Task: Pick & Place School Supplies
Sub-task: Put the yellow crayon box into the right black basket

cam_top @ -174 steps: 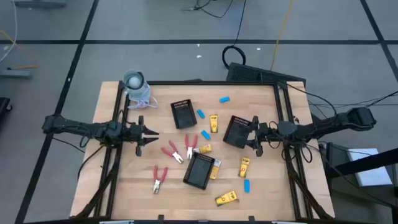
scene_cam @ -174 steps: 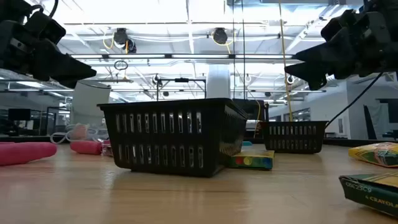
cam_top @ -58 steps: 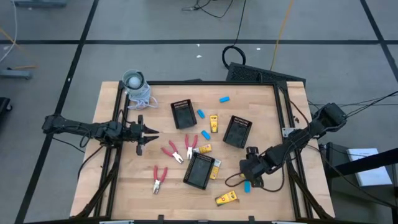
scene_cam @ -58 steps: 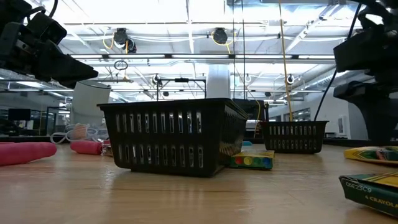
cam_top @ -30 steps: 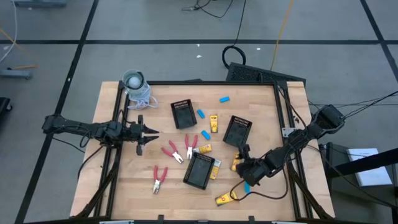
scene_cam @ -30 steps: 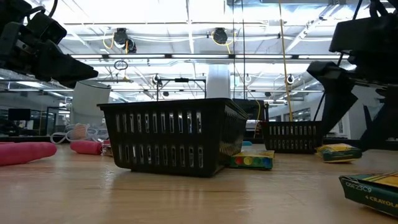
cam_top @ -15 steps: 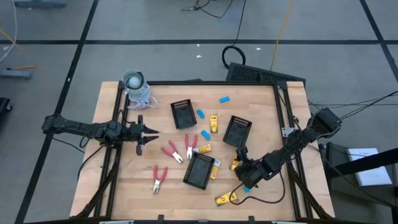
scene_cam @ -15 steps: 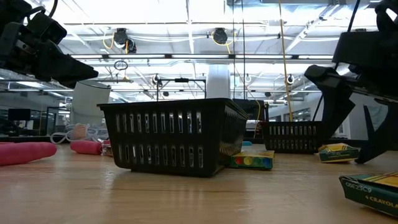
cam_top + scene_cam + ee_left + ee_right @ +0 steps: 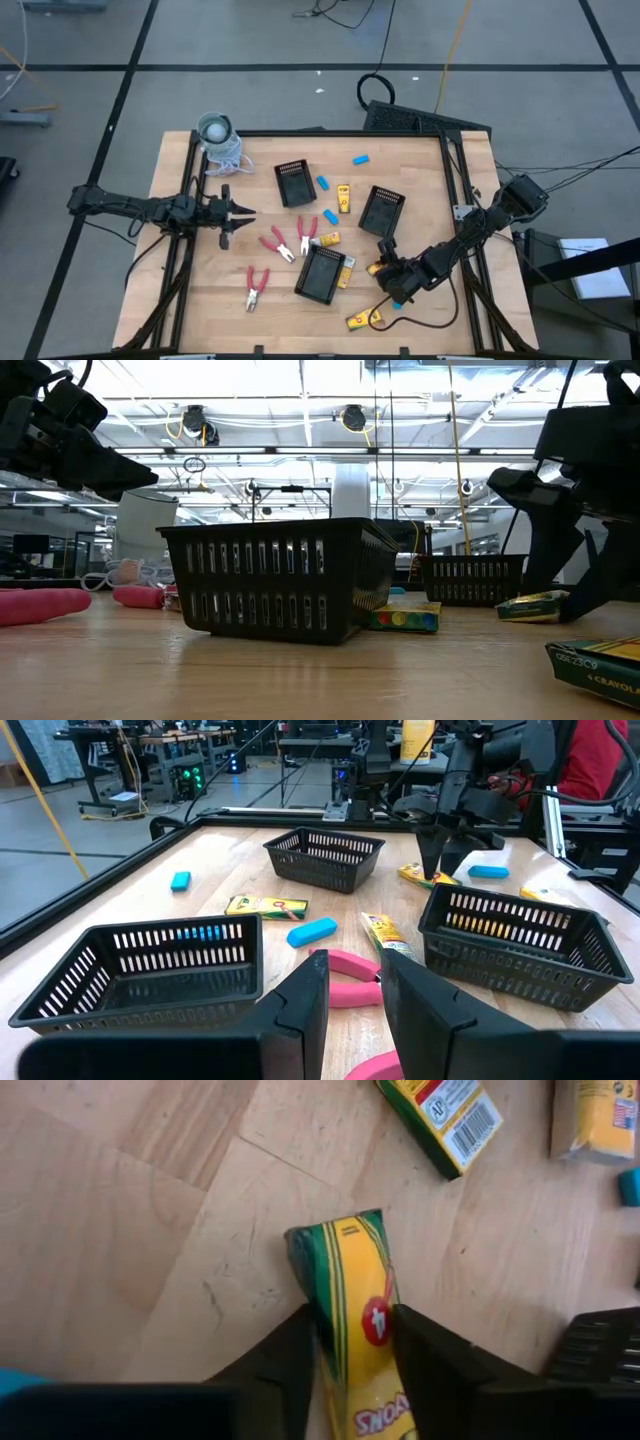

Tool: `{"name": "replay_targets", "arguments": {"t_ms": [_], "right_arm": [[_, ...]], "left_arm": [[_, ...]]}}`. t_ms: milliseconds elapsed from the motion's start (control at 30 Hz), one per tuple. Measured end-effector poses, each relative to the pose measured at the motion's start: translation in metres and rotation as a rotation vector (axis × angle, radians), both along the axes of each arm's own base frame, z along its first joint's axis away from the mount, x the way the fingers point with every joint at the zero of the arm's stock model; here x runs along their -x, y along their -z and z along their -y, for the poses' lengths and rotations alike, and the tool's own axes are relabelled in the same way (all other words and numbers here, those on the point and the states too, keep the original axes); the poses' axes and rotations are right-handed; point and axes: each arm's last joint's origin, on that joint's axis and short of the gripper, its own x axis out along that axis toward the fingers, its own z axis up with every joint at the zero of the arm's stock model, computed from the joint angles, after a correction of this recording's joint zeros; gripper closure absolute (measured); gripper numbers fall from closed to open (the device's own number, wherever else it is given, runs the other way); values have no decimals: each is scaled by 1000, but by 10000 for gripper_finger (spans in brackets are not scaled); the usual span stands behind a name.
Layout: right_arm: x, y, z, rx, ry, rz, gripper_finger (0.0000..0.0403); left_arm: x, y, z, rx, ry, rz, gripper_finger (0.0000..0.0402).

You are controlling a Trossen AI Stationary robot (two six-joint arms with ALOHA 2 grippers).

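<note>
My right gripper point(image 9: 383, 271) stands low over the table's near right part, shut on a yellow crayon box point(image 9: 352, 1305) with a green end; the low view shows this box point(image 9: 530, 607) slightly tilted. My left gripper point(image 9: 243, 213) hovers at the table's left, open with a small gap in the left wrist view point(image 9: 354, 1005) and nothing in it. Other yellow boxes point(image 9: 344, 198) point(image 9: 364, 319), red-handled tools point(image 9: 278, 243) point(image 9: 256, 287) and light-blue pieces point(image 9: 361, 158) point(image 9: 323, 183) lie flat on the wood. My right gripper pinches the yellow box by its two long sides point(image 9: 345, 1330) between its two fingers. The fingers slant down from the table's right and lie along the box, whose green end point(image 9: 322, 1252) sticks out past them. Whether the tilted box is clear of the table, I cannot tell.
Three black slotted baskets stand mid-table point(image 9: 295, 182) point(image 9: 383, 210) point(image 9: 322, 273). A grey-white cup point(image 9: 215, 130) sits at the far left corner. A light-blue piece point(image 9: 398, 298) lies just beside the right gripper. Dark rails point(image 9: 455, 200) run along the table's sides.
My right gripper has sunk a long way toward the table and its fingers have shut on the yellow box. The box has shifted slightly and tipped from level to tilted.
</note>
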Motion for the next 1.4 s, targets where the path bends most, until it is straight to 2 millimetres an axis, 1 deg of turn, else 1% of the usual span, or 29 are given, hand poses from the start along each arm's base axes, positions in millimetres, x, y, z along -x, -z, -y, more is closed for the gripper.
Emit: {"name": "replay_targets", "arguments": {"t_ms": [167,267,400,567,800,933,1033,1133,1400], "right_arm": [[0,0,0,7,2,5,364],[-1,0,-1,12,-13,15,382],[-2,-2,-5,32,-22,69,382],[-4,-7,-10,44,-25,88,382],[-17,-23,-19,42,-55,113,382],[-22,-33,-20,80,-45,127,382],[-27,-42,-19,114,-26,134,382],[-31,-50,-14,158,11,108,382],[-39,-62,2,248,70,71,382]], "left_arm": [[0,0,0,0,0,0,304],[0,0,0,-1,0,1,304],[0,0,0,-1,0,1,304],[0,0,0,-4,1,1,304],[0,0,0,-5,0,1,304],[0,0,0,-5,0,1,304],[0,0,0,-5,0,1,304],[0,0,0,-6,0,0,304],[0,0,0,-6,0,-3,304]]}}
